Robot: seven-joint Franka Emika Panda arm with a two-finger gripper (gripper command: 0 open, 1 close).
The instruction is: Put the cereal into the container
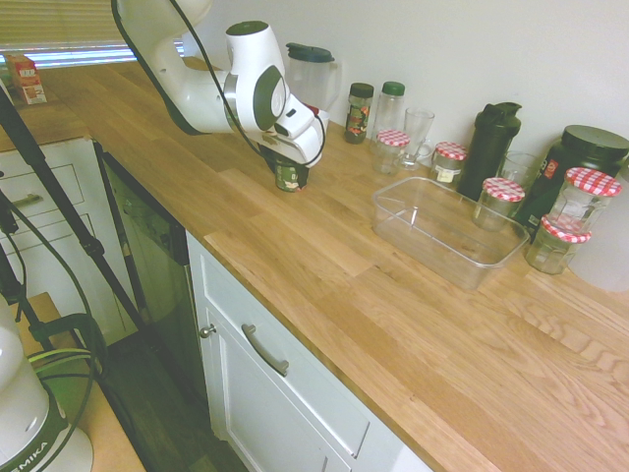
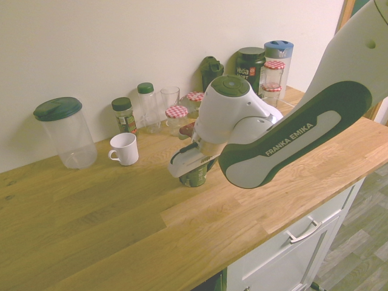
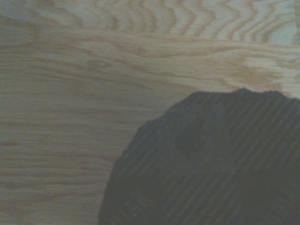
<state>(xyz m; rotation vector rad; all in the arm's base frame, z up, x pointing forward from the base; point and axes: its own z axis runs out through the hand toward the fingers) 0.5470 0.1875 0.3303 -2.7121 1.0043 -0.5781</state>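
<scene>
Going by the first exterior view. Nearest me: white drawer front with its curved handle, under the wooden counter. Dark-fronted appliance left of it.

On the counter, left of centre: my gripper is down at the cereal cup, jaws open. Can't confirm finger contact. Cup is small, dark green, upright on the wood, not in the container. Wrist view has just its dark, blurred, round top over wood grain.

Container, clear shallow rectangular tub, sits right of the cup, well apart.

Behind that, along the wall, left to right: pitcher with dark lid; dark-lidded jar; clear jar with green lid; handled glass; black shaker bottle; big black tub. Jars with red-and-white checked lids stand among and in front of these, two stacked at the right end. White mug shows in the second exterior view, beside the pitcher. Far left corner: small red-and-white box.
</scene>
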